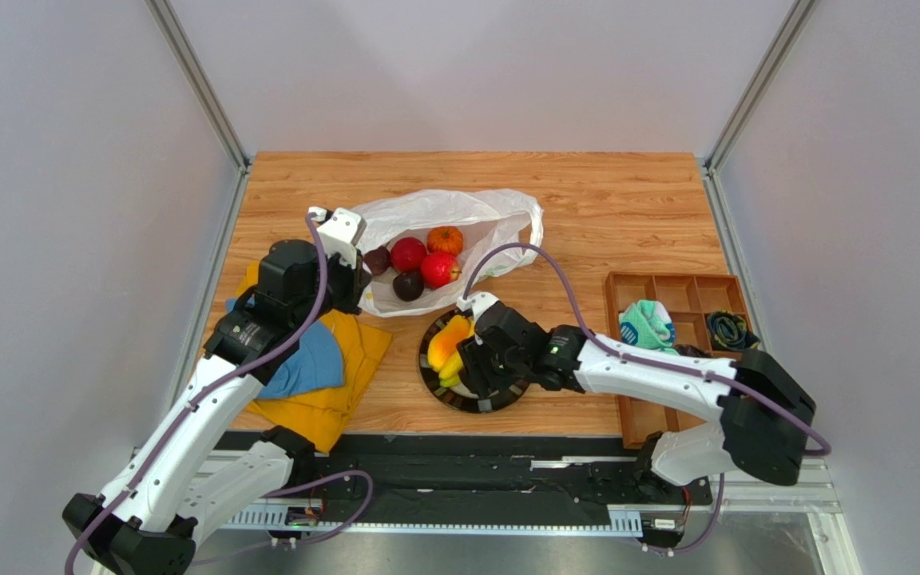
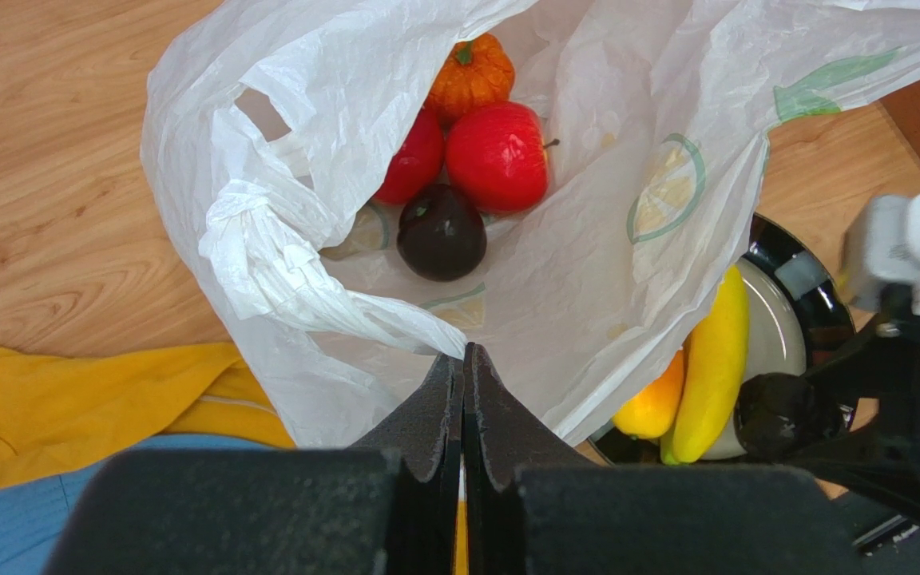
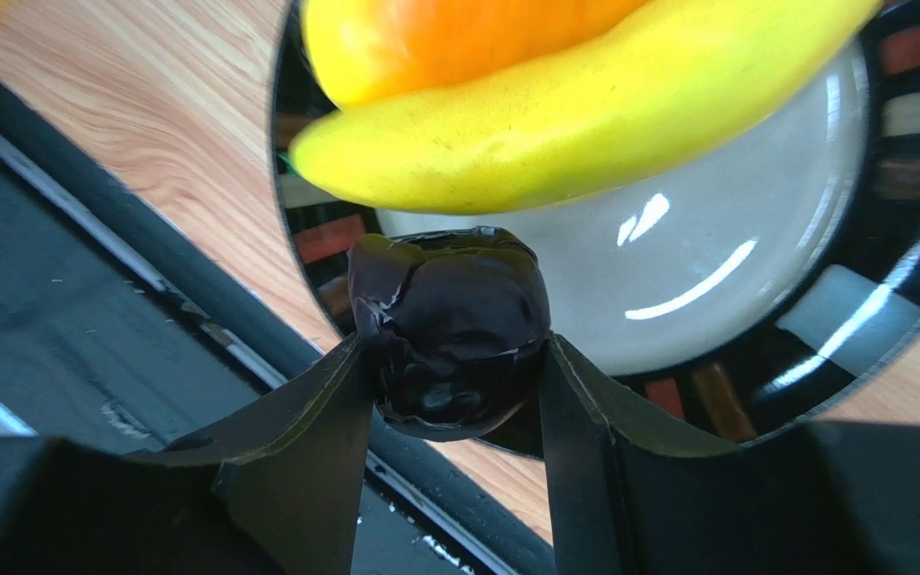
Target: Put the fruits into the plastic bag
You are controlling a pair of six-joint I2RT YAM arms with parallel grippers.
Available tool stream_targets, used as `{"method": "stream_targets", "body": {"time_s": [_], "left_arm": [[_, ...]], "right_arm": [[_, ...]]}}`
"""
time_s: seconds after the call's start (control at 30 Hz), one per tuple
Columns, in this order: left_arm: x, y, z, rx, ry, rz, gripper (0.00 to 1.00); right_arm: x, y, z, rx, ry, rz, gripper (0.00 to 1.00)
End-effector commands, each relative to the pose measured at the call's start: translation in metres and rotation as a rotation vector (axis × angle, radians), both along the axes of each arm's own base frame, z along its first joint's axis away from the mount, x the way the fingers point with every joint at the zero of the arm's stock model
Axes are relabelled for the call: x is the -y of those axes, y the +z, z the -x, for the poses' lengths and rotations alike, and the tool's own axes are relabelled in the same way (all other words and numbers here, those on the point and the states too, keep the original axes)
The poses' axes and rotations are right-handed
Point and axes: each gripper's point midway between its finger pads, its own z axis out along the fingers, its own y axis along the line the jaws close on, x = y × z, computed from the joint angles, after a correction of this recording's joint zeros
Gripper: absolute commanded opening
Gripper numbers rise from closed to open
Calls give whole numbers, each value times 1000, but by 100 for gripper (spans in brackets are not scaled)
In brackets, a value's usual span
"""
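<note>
- Nearest my bases on the left, a yellow cloth (image 1: 335, 401) lies on the table (image 1: 621, 216) with a blue cloth (image 1: 309, 363) on top of it.
- My right gripper (image 3: 455, 350) is about half closed. Its two fingers press on either side of a dark purple-brown round fruit (image 3: 447, 318) over the near rim of the black plate (image 3: 897, 228). I cannot tell whether the fruit is clear of the plate.
- Just beyond that fruit, the yellow banana (image 3: 573, 120) lies on the plate, with the orange-yellow mango (image 3: 453, 36) touching its far side.
- Left of the plate, my left gripper (image 2: 465, 401) is closed tight, pinching the near edge of the plastic bag (image 2: 633, 276). The bag's mouth gapes open.
- Farther in, inside the bag, lies a dark round fruit (image 2: 441, 231). Beyond it are two red ones (image 2: 497, 156) touching each other, and the ribbed orange one (image 2: 471, 74) is farthest.
</note>
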Motion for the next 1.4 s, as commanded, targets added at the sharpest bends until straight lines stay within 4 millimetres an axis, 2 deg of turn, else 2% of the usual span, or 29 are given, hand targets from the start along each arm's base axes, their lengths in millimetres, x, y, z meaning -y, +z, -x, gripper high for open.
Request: {"method": "stream_targets", "body": {"time_s": [0.0,0.07,0.1,0.2,0.23,0.33,0.5,0.53,0.6,0.63,0.67,0.73,0.77,0.8,0.83,0.87,0.9,1.13,1.37], "left_arm": [[4,23,-1,46,-8,42,0],[5,22,-1,42,-10,39,0],[4,22,-1,43,-9,41,0],[4,22,-1,44,-9,39,0],[4,22,-1,42,-9,38,0],[4,22,-2,43,-6,37,0],[3,23,-1,46,-3,38,0],[3,23,-1,46,-4,38,0],[4,23,-1,46,-5,41,0],[4,23,-1,46,-7,41,0],[3,22,-1,46,-4,38,0],[3,22,-1,43,-4,37,0],[3,22,-2,45,-3,37,0],[3,22,-2,47,-2,37,0],[3,22,-2,47,-2,37,0],[3,22,-2,45,-2,36,0],[3,22,-2,47,-2,37,0],[3,23,-1,46,-6,39,0],[4,23,-1,47,-7,40,0]], "right_arm": [[-2,54,-9,126,7,-110,34],[-7,72,-13,165,21,-152,34],[-12,91,-16,198,24,-195,34],[-19,117,-29,279,32,-225,34],[-25,133,-35,308,31,-247,34],[-36,158,-56,378,19,-259,34],[-50,183,-93,415,-9,-281,34],[-55,195,-100,428,-11,-303,34],[-65,186,-115,404,-8,-294,34],[-72,198,-121,411,-4,-322,34],[-79,181,-130,384,-7,-295,34],[-90,185,-145,389,-7,-301,34],[-96,167,-153,364,-9,-265,34],[-100,160,-157,353,-9,-249,34],[-105,162,-161,347,-9,-247,34],[-109,142,-166,320,-6,-210,34],[-113,137,-168,311,-8,-199,35],[-112,99,-184,253,-47,-122,36],[-111,66,-190,182,-61,-83,40]]}}
